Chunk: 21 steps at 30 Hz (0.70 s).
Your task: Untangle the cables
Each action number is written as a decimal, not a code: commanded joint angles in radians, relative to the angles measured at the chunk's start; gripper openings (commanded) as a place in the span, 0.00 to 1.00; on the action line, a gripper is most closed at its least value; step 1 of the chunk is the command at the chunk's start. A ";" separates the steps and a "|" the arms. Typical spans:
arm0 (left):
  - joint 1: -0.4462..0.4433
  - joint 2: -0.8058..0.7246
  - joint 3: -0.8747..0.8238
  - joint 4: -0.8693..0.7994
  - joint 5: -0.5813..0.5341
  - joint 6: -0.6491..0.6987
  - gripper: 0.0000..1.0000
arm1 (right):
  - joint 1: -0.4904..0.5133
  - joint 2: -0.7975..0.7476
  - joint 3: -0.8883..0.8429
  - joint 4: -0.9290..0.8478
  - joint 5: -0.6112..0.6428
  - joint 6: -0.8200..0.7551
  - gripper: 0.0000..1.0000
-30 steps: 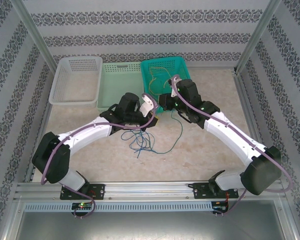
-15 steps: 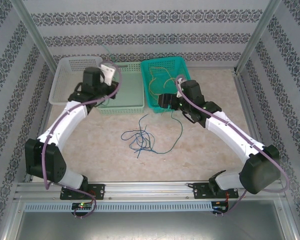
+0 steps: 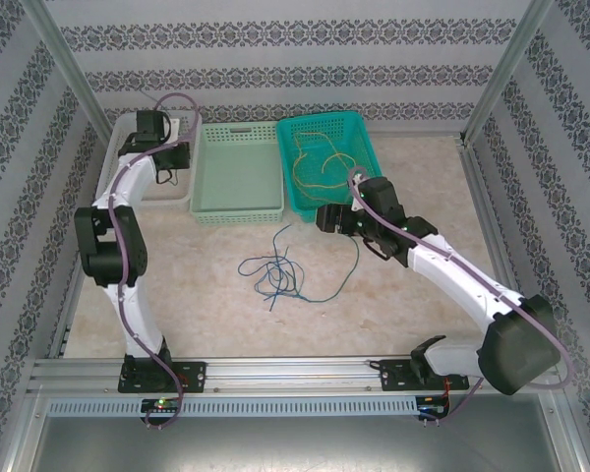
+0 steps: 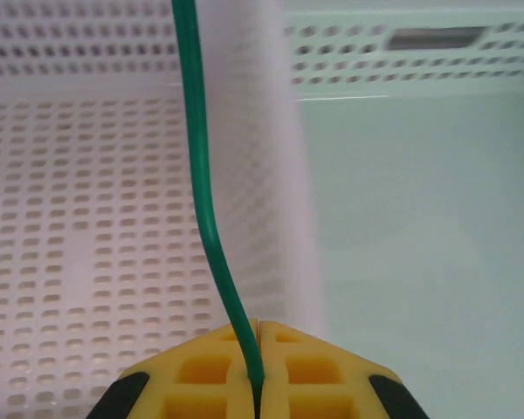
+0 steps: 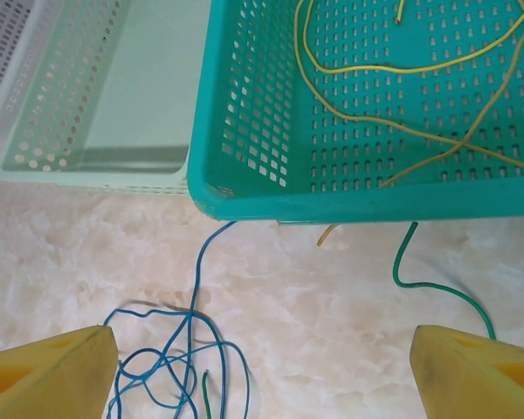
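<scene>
Swung to the far-left corner, left jaws pinch green cable (image 4: 201, 175) over white basket (image 4: 70, 218); release low. Right jaws gape empty.

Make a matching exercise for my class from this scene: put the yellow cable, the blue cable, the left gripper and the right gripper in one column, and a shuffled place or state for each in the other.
Column 1
1. yellow cable
2. blue cable
3. left gripper
4. right gripper

Column 2
A. tangled loosely on the table
B. open, above the table
C. lying in the teal basket
D. shut on a green cable

Pairs: 1-C, 2-A, 3-D, 4-B.
</scene>
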 commanded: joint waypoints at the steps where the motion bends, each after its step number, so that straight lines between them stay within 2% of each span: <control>1: 0.033 0.077 0.133 -0.139 -0.002 0.010 0.00 | -0.012 -0.040 -0.032 0.008 0.022 0.020 0.87; 4: 0.055 0.143 0.197 -0.184 0.005 0.030 0.00 | -0.017 -0.052 -0.051 -0.002 0.028 0.024 0.87; 7: 0.068 0.199 0.256 -0.238 0.014 0.046 0.14 | -0.021 -0.064 -0.067 -0.009 0.033 0.028 0.87; 8: 0.070 0.216 0.276 -0.258 0.013 0.051 0.28 | -0.023 -0.068 -0.073 -0.009 0.034 0.031 0.87; 10: 0.071 0.239 0.292 -0.285 -0.001 0.063 0.74 | -0.026 -0.077 -0.083 -0.007 0.034 0.036 0.87; 11: 0.071 0.241 0.289 -0.286 -0.022 0.065 0.94 | -0.028 -0.082 -0.087 -0.007 0.035 0.038 0.87; 12: 0.071 0.237 0.277 -0.277 -0.043 0.066 1.00 | -0.029 -0.087 -0.090 -0.008 0.034 0.039 0.87; 16: 0.071 0.193 0.229 -0.239 -0.068 0.050 1.00 | -0.034 -0.104 -0.097 -0.011 0.034 0.041 0.87; 21: 0.071 0.095 0.181 -0.189 -0.029 -0.012 1.00 | -0.037 -0.123 -0.116 -0.011 0.035 0.044 0.87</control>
